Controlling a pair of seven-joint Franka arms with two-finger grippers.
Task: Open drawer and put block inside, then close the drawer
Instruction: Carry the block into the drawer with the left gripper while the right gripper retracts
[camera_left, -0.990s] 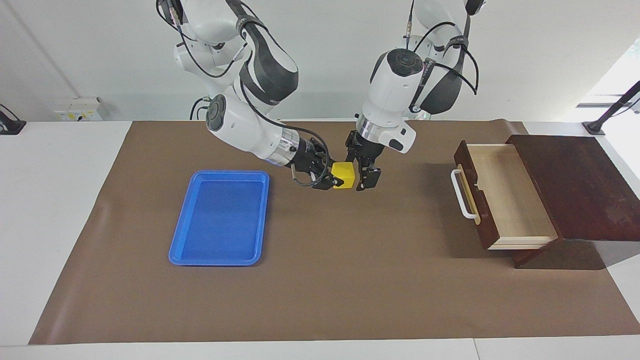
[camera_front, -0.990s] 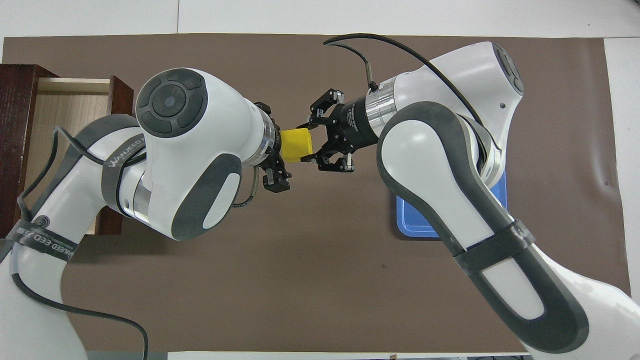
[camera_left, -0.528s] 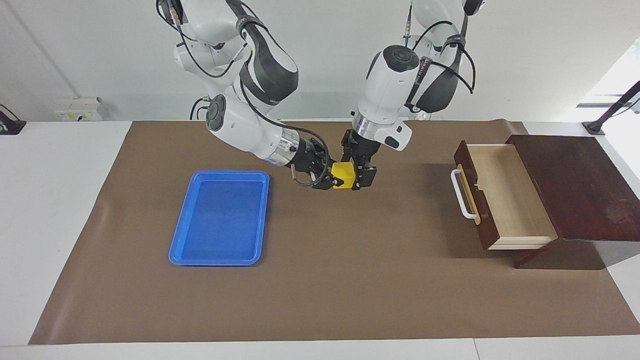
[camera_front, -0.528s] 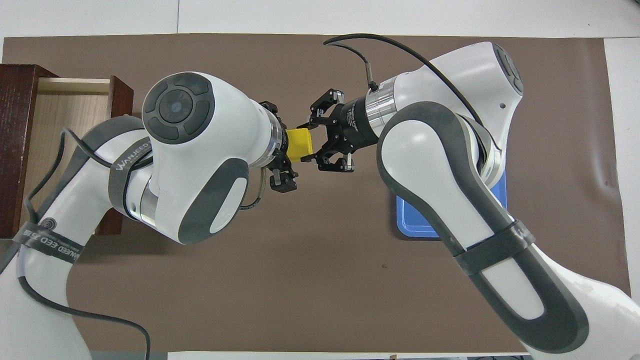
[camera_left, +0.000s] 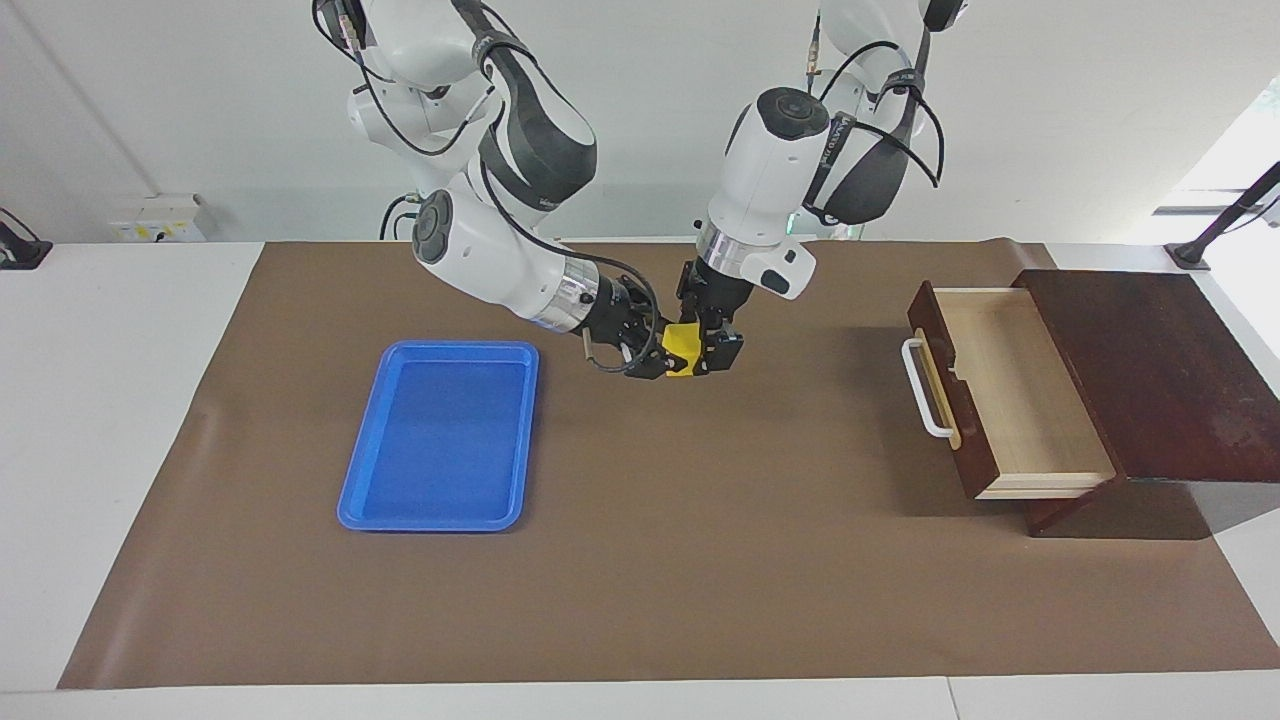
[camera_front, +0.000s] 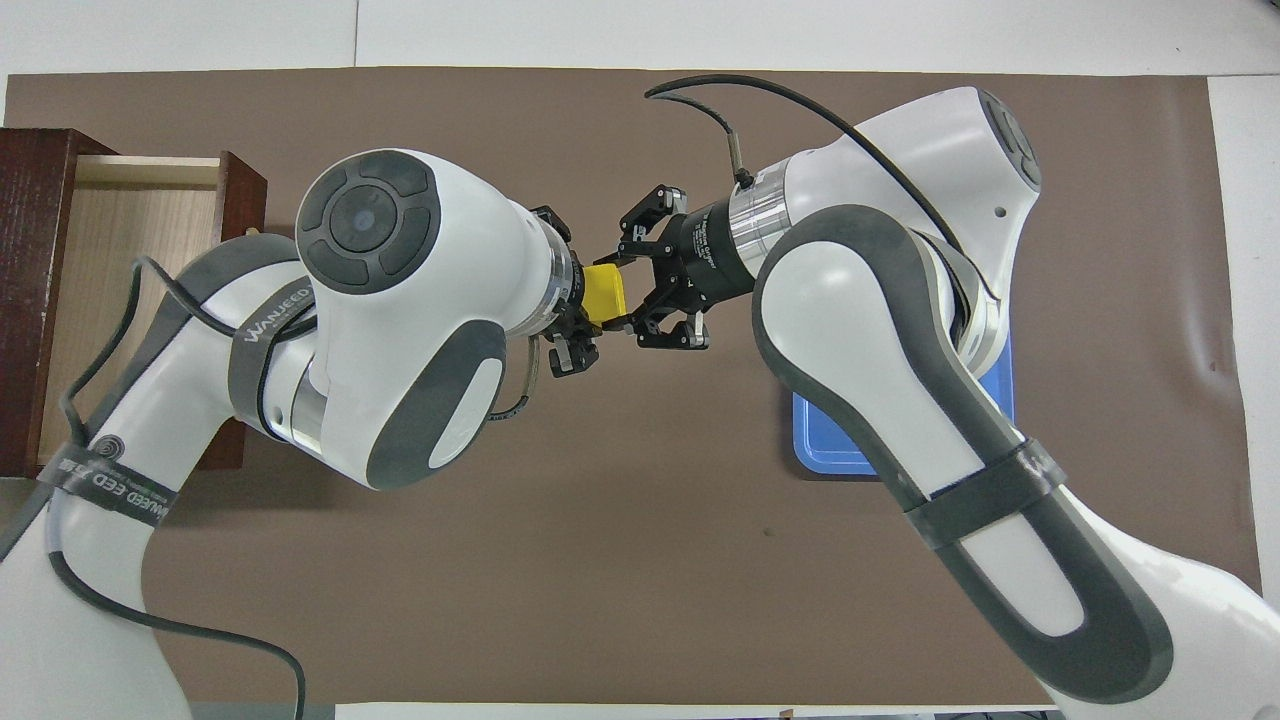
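Observation:
The yellow block (camera_left: 682, 347) hangs in the air over the brown mat, between the blue tray and the drawer; it also shows in the overhead view (camera_front: 606, 295). My right gripper (camera_left: 661, 354) is shut on it from the tray's end. My left gripper (camera_left: 712, 354) points down, shut on the block too, with its fingers on either side of the block. The dark wooden drawer (camera_left: 1010, 392) stands pulled out of its box (camera_left: 1165, 370) at the left arm's end, its light wood inside bare, its white handle (camera_left: 924, 392) facing the middle of the table.
A flat blue tray (camera_left: 440, 432) lies on the brown mat (camera_left: 700, 560) toward the right arm's end; in the overhead view the tray (camera_front: 830, 452) is mostly hidden under the right arm. A black stand (camera_left: 1225, 225) is at the table's corner near the box.
My left gripper has moved from beside the block toward the right gripper, so its fingers now straddle the block. The right gripper has held the block almost still.

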